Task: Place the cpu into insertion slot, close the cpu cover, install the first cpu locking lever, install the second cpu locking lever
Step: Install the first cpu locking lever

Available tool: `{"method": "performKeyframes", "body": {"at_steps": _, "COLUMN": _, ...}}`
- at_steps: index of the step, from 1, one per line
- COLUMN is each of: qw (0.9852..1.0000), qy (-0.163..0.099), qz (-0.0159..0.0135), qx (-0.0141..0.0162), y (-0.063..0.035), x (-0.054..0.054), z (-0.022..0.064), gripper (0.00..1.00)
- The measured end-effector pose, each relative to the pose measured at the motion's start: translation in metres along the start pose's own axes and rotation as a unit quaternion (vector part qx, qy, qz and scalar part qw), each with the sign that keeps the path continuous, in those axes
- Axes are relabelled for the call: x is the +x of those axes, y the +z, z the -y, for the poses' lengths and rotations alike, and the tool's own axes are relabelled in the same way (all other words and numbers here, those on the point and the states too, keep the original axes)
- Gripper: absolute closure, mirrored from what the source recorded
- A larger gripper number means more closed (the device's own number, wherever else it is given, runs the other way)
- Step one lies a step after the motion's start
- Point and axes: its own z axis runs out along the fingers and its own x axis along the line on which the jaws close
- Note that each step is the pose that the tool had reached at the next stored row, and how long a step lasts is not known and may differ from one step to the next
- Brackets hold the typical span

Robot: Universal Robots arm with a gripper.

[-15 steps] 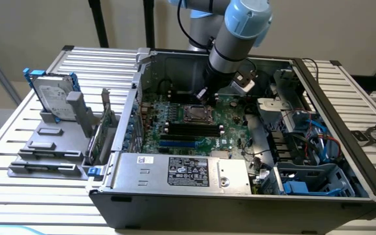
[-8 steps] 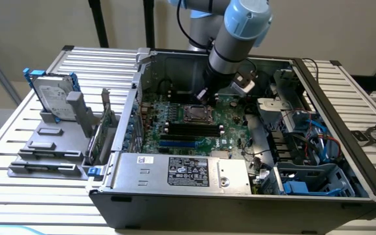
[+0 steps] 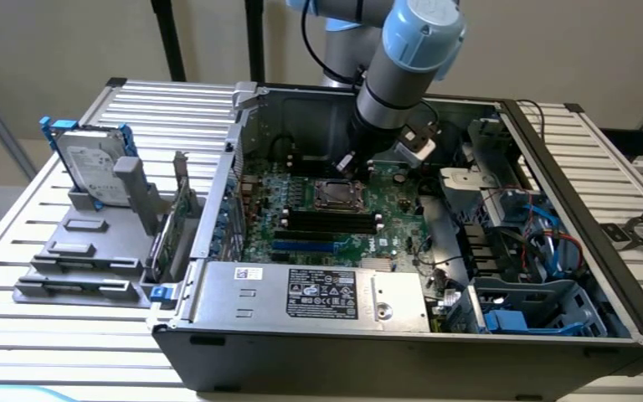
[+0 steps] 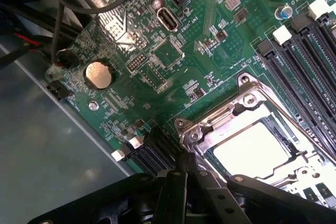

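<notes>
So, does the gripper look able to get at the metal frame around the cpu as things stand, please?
Probably yes: the gripper, shut, sits right at the cpu cover's edge over the cpu, and nothing lies between them.

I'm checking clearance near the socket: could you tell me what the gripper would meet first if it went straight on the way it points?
Probably the cpu cover, at its metal edge: the shut gripper points down there, beside the cpu. Depth is unclear, so this is hedged.
</notes>
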Motion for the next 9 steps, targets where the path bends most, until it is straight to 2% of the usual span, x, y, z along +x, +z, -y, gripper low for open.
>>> {"method": "performKeyframes", "body": {"at_steps": 4, "qw": 1.0, "qy": 0.0, "qz": -0.0014, "qx": 0.0011, "y": -0.0028, "x": 0.0, "z": 0.0006, "gripper": 0.89}}
{"method": "performKeyframes", "body": {"at_steps": 7, "qw": 1.0, "qy": 0.0, "qz": -0.001, "qx": 0.001, "y": -0.0162, "x": -0.001, "z": 0.0011, "gripper": 0.89}}
{"method": "performKeyframes", "body": {"at_steps": 9, "qw": 1.0, "qy": 0.0, "qz": -0.001, "qx": 0.0011, "y": -0.0218, "x": -0.006, "z": -0.0022, "gripper": 0.89}}
